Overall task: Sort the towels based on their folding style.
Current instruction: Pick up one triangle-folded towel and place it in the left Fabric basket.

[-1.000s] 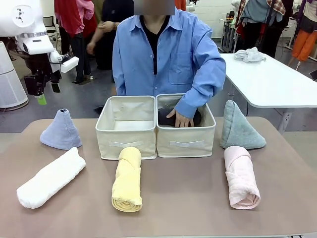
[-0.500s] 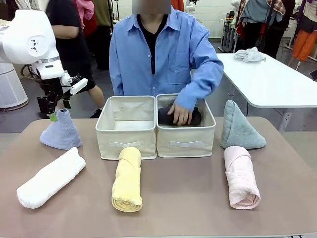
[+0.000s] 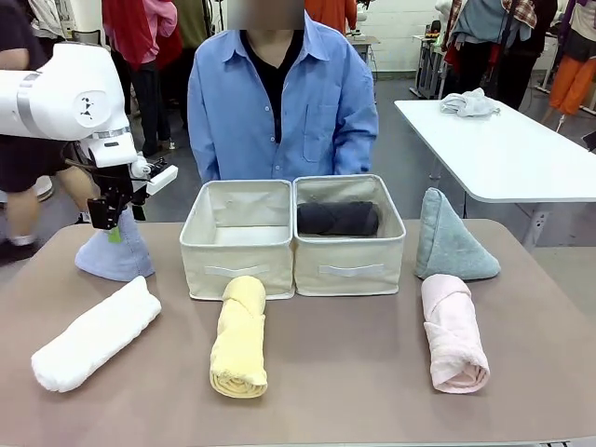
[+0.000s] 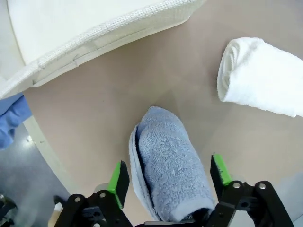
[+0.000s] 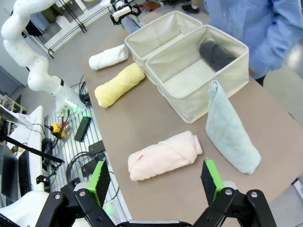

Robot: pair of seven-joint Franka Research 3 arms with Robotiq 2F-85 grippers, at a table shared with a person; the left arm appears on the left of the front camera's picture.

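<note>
I see a lavender-blue cone (image 3: 116, 256), a grey-green cone (image 3: 449, 240), a white roll (image 3: 93, 333), pale yellow roll (image 3: 239, 335), pink roll (image 3: 452, 331), dark grey roll (image 3: 337, 218), beige boxes (image 3: 237, 265), brown table (image 3: 354, 372).

Two boxes side by side: left box (image 3: 237, 267), right box (image 3: 350, 253); six towels; four are rolls: white roll (image 3: 93, 335) near left, yellow roll (image 3: 238, 337) near middle, pink roll (image 3: 453, 333) near right, dark roll (image 3: 337, 219) in the right box; two are cones: blue cone (image 3: 115, 256) far left, green cone (image 3: 450, 240) far right; people far; two tables: brown table (image 3: 354, 382) near, white table (image 3: 512, 149) far right; one cloth heap (image 3: 468, 102) on the white table.
</note>
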